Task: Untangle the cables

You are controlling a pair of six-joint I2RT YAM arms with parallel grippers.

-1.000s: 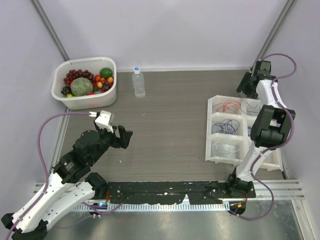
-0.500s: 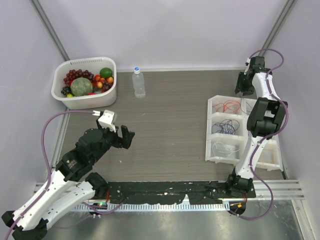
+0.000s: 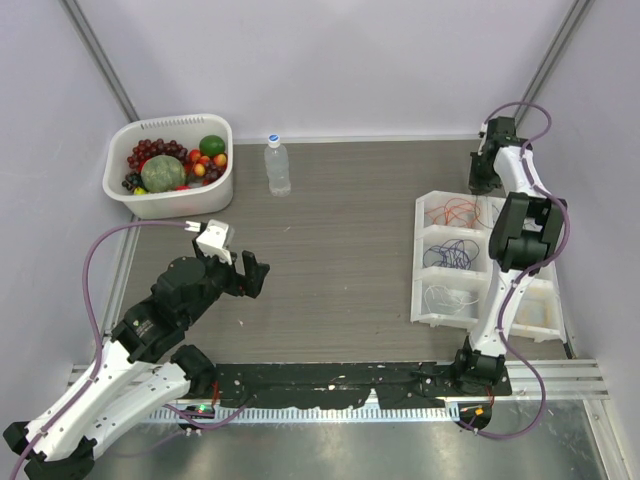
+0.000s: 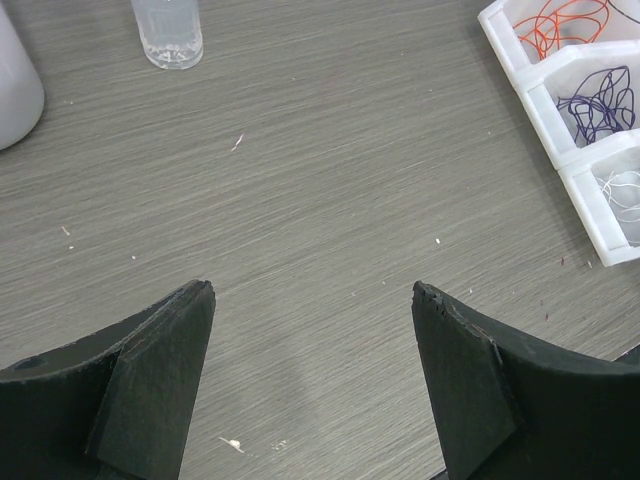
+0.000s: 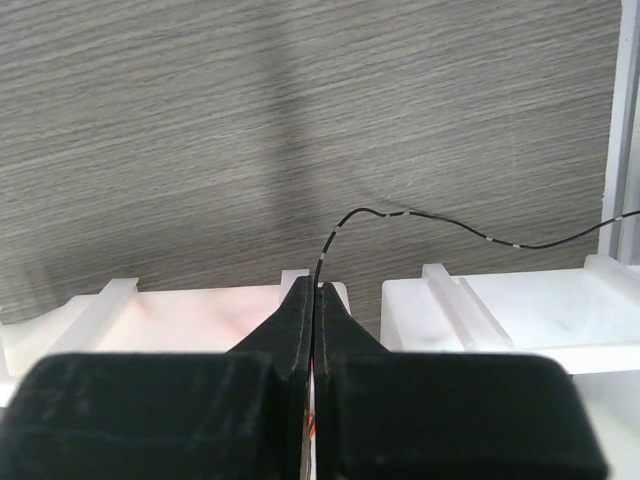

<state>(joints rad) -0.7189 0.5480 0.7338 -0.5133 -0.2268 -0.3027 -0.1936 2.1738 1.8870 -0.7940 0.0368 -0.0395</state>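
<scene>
A grey wood-grain surface [image 3: 350, 250] is lying between pale lilac walls [image 3: 330, 60]. At far left a tub [image 3: 170, 207] is holding fruit [image 3: 165, 172], with a bottle [image 3: 277, 165] standing beside it. At right a tray [image 3: 417, 265] is keeping orange cables [image 3: 458, 211], purple cables [image 3: 452, 252] and white cables [image 3: 448, 296] in separate compartments. The right fingers [image 5: 295, 320] are pinching a black cable [image 5: 400, 217] above the tray's far edge, having shifted leftward over the last second. The left fingers [image 4: 160, 370] are hanging spread apart, gripping nothing.
</scene>
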